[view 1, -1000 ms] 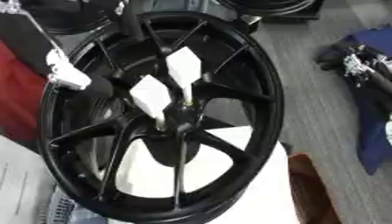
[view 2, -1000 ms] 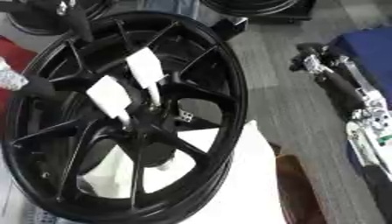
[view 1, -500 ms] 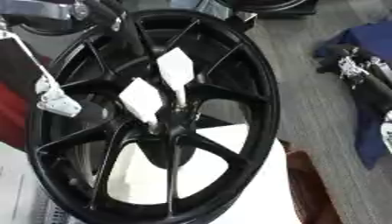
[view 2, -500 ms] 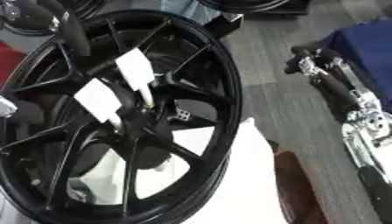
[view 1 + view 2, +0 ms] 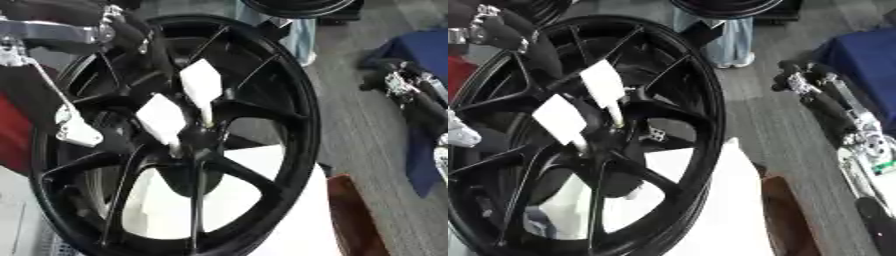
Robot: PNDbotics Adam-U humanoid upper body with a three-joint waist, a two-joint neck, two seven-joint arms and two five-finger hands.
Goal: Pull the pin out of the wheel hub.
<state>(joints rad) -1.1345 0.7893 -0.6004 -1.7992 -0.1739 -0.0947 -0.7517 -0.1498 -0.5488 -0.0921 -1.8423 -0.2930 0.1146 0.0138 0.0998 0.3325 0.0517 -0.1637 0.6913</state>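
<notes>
Left hand now nearer glossy black spoked wheel hub.

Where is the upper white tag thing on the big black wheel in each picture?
Left eye view: the upper white tag sits just above the picture's middle, over the wheel's centre.
Right eye view: the same tag sits further left, upper left of the middle.
Shared landmark: the lower white tag beside it, down and to its left.

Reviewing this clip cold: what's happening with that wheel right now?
A black wheel stands on its rim with two white-tagged pins seated at its hub. The left arm reaches in from the upper left toward the spokes; its hand is hard to make out. The right hand hangs off to the right, away from the wheel. Neither pin looks pulled yet.
</notes>
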